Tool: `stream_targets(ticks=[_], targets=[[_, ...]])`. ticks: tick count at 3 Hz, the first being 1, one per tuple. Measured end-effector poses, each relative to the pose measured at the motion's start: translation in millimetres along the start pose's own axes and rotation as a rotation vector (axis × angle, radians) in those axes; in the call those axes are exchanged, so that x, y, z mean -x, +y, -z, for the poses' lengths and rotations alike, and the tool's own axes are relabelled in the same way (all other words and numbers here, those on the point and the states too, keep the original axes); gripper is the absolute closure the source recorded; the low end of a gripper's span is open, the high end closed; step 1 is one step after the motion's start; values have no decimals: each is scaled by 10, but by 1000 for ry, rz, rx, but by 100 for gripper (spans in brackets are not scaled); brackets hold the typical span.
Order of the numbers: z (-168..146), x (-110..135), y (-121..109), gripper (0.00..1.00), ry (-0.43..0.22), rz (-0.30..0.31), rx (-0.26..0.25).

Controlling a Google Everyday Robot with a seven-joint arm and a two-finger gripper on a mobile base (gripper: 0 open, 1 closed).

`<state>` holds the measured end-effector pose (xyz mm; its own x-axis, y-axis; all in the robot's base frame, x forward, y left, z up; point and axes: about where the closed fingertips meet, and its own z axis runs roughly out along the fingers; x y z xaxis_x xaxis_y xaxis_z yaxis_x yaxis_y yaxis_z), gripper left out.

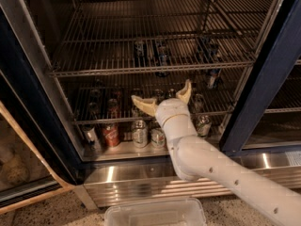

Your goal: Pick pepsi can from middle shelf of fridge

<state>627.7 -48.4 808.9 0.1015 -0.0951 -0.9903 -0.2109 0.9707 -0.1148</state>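
The fridge (270,74) stands open with its wire racks in view. Dark-blue pepsi cans (162,52) stand toward the back of the middle shelf (94,71), dim behind the rods. My gripper (162,98) is open, its two cream fingers spread wide. It hovers just above the middle shelf's front rail, below the top rack. Nothing is between the fingers. The arm comes in from the lower right and hides some of the cans behind it.
On the fridge floor stand a red can (111,134), green-and-white cans (139,133) and a can at the right (203,125). More cans sit under the lower rack. A clear plastic bin (155,213) lies at the bottom edge. The dark left door frame (26,102) borders the opening.
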Motion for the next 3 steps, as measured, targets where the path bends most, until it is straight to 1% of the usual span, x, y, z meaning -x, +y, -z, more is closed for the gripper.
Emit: stream_targets(ticks=[1,2,3], targets=[[-208,-26,-3,0,13,50,25],[-487,-146,17,0,38,98,68],[-489,-145,17,0,38,98,68]])
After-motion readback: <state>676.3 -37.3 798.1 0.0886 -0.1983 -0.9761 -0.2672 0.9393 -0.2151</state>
